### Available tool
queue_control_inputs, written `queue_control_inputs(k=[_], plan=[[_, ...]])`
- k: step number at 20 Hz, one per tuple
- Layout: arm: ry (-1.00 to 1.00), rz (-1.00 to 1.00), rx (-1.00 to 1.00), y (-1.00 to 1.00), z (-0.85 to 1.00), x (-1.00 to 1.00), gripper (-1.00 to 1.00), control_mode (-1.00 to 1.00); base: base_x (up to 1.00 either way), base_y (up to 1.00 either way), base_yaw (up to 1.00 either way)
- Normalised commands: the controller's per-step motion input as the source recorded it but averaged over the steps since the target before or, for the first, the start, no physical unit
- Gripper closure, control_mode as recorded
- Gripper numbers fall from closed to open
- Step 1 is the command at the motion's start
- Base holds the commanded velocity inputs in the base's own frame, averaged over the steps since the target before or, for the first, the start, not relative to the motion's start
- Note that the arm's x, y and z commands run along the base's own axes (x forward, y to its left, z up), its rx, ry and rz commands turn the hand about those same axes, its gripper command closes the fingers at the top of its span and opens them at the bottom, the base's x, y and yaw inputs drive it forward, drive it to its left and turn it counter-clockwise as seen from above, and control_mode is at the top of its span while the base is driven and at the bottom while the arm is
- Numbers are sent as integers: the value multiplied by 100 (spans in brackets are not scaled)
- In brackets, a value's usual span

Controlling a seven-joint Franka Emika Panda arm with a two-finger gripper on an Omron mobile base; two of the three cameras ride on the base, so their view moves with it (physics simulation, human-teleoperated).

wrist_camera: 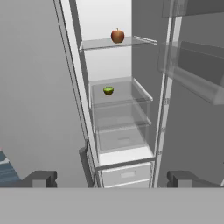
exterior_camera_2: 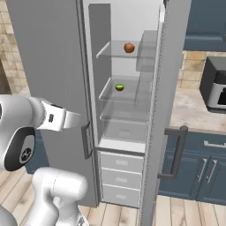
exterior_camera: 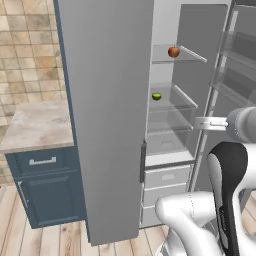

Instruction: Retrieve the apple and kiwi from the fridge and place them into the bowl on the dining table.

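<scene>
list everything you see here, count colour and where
fridge: 1, grey, one door open, white inside
apple: 1, reddish-brown, upper glass shelf in the fridge
kiwi: 1, green, the next shelf down from the apple
drawers: 3, white, stacked at the bottom of the open fridge side
counter: 2, beige marbled tops on blue cabinets, one left and one right of the fridge
appliance: 1, dark and silver, on the counter right of the fridge
pincer: 1, dark tips, open, holding nothing, outside the fridge facing the shelves
</scene>
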Motion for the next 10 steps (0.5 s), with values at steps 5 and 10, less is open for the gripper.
queue_control_inputs(k=[5,10], plan=[[0,0,0,0,0,0,-100,100,60,-28,0],[0,0,0,0,0,0,-100,100,63,-43,0]])
